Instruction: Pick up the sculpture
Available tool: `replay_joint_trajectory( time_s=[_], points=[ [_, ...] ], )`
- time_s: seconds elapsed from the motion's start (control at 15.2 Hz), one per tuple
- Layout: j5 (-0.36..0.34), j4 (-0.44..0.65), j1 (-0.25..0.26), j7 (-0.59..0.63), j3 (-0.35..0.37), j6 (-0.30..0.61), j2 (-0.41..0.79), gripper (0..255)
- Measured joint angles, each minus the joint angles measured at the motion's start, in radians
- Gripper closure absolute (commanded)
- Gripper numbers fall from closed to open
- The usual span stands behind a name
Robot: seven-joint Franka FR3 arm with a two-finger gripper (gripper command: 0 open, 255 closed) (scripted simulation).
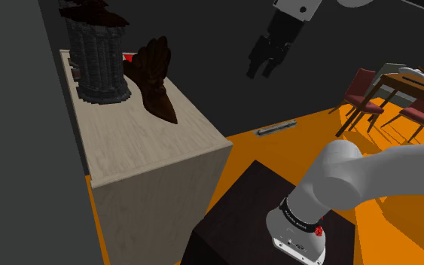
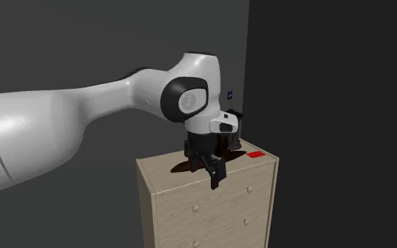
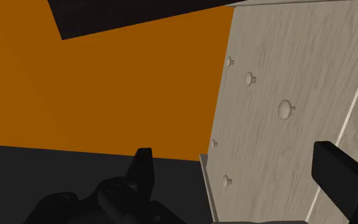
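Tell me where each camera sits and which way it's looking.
Shoulder view: beside the stand, looking down over the dresser top and the brown sculpture; the white arm and the open claw show.
Second exterior view: faces the dresser's drawer front; the arm sweeps in from that view's left, ending in the claw.
Wrist view: on the hand, looking past the dresser's knobbed front to the orange floor; two black fingers show.
Shared: second exterior and wrist views both show the drawer front.

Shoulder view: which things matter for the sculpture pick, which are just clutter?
Job: dark brown sculpture; gripper, open; dresser it stands on.
Clutter: grey tower; small red item; red chairs; dining table; grey bar on the floor.
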Motion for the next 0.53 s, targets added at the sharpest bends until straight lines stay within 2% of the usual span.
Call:
replay_joint_trajectory(
  time_s=[0.26,0.53],
  points=[
    [0.012,0.038,0.006,0.03,0.029,0.031,0.059,0],
    [0.022,0.131,0.012,0.076,0.072,0.08,0.18,0]
  ],
)
